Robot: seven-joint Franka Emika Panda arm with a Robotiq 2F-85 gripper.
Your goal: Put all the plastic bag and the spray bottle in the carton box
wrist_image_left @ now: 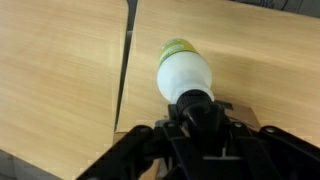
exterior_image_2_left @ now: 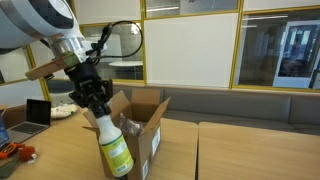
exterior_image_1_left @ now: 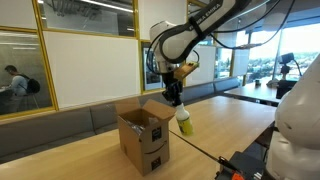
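The gripper [exterior_image_2_left: 93,100] is clenched on the top of a bottle [exterior_image_2_left: 115,150], hiding its nozzle. In an exterior view the tilted bottle sits at 8 o'clock of the open box [exterior_image_2_left: 148,122]. The box's inside is visible.

White arm [exterior_image_2_left: 40,20], black gripper [exterior_image_2_left: 97,110] (black cable [exterior_image_2_left: 128,27] looping).
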